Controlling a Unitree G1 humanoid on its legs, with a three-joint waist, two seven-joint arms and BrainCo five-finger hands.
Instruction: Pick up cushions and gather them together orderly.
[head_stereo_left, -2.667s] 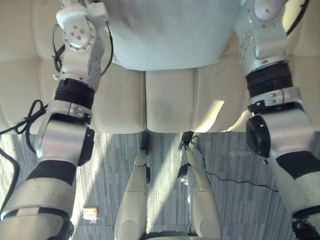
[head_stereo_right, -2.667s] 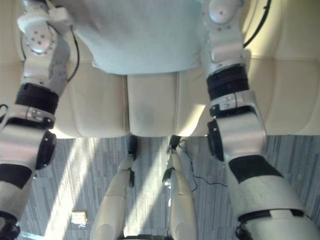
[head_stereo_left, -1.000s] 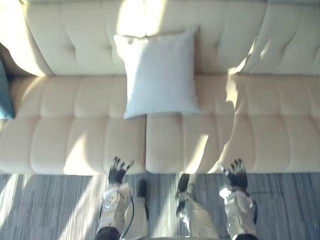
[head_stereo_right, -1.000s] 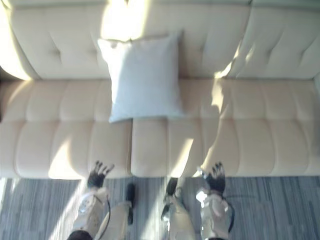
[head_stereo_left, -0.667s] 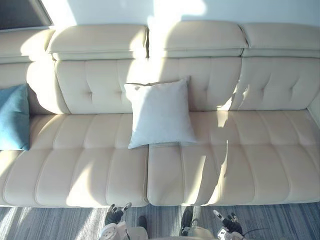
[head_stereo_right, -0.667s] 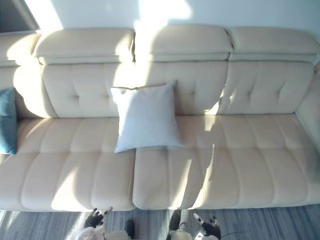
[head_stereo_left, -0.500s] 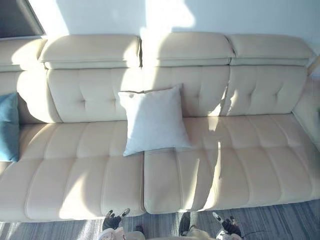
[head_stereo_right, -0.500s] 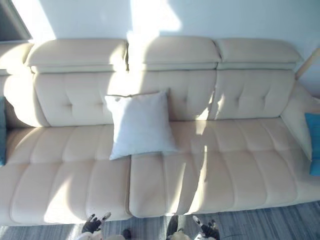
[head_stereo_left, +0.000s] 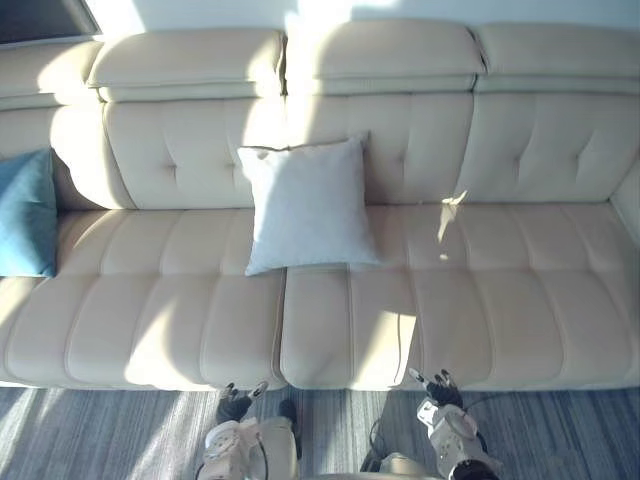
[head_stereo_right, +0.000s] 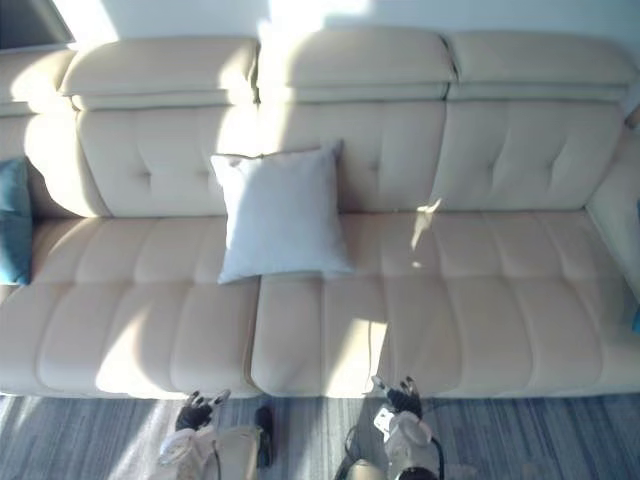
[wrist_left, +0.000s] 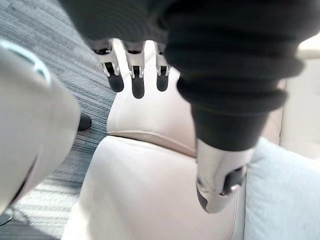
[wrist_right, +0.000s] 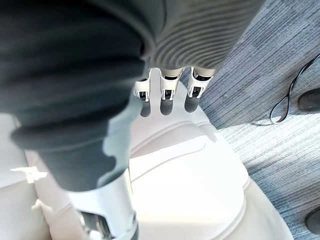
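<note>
A pale grey-white cushion (head_stereo_left: 308, 204) leans upright against the backrest near the middle of a long cream sofa (head_stereo_left: 480, 300). A teal cushion (head_stereo_left: 26, 212) stands at the sofa's far left end. My left hand (head_stereo_left: 236, 404) hangs low in front of the sofa's front edge, fingers straight, holding nothing. My right hand (head_stereo_left: 437, 388) hangs likewise to the right, open and empty. In the left wrist view the straight fingers (wrist_left: 135, 75) point past the sofa seat, and the pale cushion (wrist_left: 280, 195) shows beside it. In the right wrist view the fingers (wrist_right: 165, 97) are also straight.
Striped grey carpet (head_stereo_left: 110, 430) runs along the sofa's front. A sliver of another teal thing (head_stereo_right: 636, 318) shows at the sofa's right end. A dark panel (head_stereo_left: 40, 18) sits at the upper left behind the sofa. Sunlight falls in patches across the seats.
The camera has swung up and back from the sofa. Both arms have dropped from the pale cushion, which stays leaning on the backrest; both hands now hang low and empty.
</note>
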